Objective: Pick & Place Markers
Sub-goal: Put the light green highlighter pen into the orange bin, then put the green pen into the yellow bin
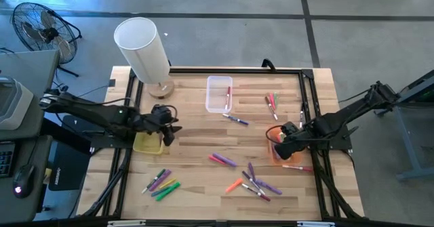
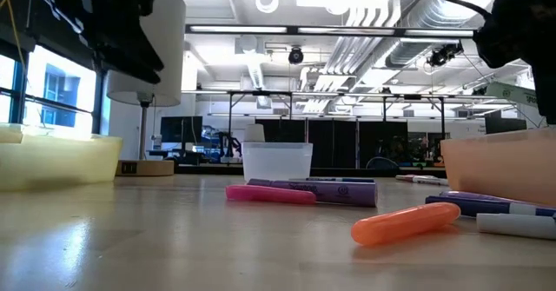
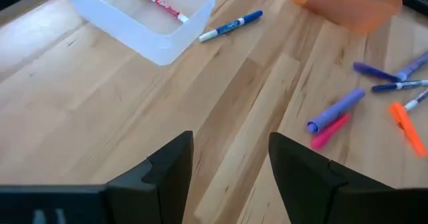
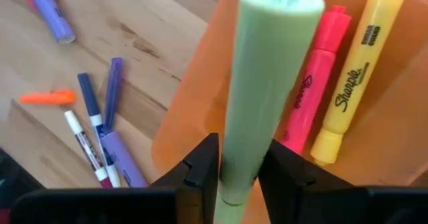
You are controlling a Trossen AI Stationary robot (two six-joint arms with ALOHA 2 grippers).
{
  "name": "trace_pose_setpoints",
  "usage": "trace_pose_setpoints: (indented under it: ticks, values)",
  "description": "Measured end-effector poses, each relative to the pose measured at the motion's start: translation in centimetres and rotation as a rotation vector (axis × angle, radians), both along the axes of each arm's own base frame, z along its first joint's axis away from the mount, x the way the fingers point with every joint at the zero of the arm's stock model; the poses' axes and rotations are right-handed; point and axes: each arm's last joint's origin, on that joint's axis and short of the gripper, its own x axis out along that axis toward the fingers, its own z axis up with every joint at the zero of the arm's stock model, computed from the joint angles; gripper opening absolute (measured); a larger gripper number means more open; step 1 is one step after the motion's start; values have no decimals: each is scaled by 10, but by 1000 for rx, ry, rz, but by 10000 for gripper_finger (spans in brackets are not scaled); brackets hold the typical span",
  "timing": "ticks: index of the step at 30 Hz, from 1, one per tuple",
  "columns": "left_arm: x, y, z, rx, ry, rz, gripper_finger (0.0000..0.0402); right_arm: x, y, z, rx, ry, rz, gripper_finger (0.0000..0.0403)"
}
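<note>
Markers lie scattered on the wooden table: a pink and purple pair (image 1: 222, 160), a mixed cluster (image 1: 254, 183), a green and purple group (image 1: 161, 183), and a few more (image 1: 271, 104). My right gripper (image 1: 283, 137) (image 4: 237, 150) hovers over the orange bin (image 1: 274, 152) (image 4: 200, 97), shut on a pale green marker (image 4: 267, 83). A pink highlighter (image 4: 314, 77) and a yellow one (image 4: 358, 63) lie in that bin. My left gripper (image 1: 169, 129) (image 3: 231, 144) is open above bare wood beside the yellow bin (image 1: 147, 144), holding nothing. My right gripper pinches the pale green marker between its two fingers, near its back end (image 4: 244, 144). The fingers slant down from the table's right. The marker sticks up from the fingertips, its free end (image 4: 281, 0) pointing toward the wrist camera. It is lifted clear.
A clear bin (image 1: 219, 93) (image 3: 147, 30) near the far edge holds one red marker (image 3: 160, 0), and a blue marker (image 3: 231, 25) lies beside it. A white cylinder on a wooden base (image 1: 142, 51) stands at the far left. Black frame rails border the table.
</note>
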Motion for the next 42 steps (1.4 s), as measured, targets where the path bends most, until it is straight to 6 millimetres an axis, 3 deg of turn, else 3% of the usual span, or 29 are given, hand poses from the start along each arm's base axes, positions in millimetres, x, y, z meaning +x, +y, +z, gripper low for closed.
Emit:
trace_pose_setpoints:
  ticks: [9,14,22,28,32,34,42]
  values:
    - [2,0,1,-2,-14,7,193,-2,-1,-1,-17,24,15,142]
    - [5,-1,3,-8,-47,6,193,-5,-5,1,-89,-10,32,145]
    - [7,-1,3,17,-55,8,193,-4,-26,20,-265,-226,83,85]
    - [7,1,3,81,-43,30,193,18,-49,54,-446,-625,140,14]
    - [7,1,3,105,-31,17,193,35,-68,77,-539,-845,126,6]
    - [6,1,2,123,-18,7,193,43,-80,83,-554,-792,108,2]
    - [3,2,1,178,21,1,193,89,-134,90,-566,-224,88,2]
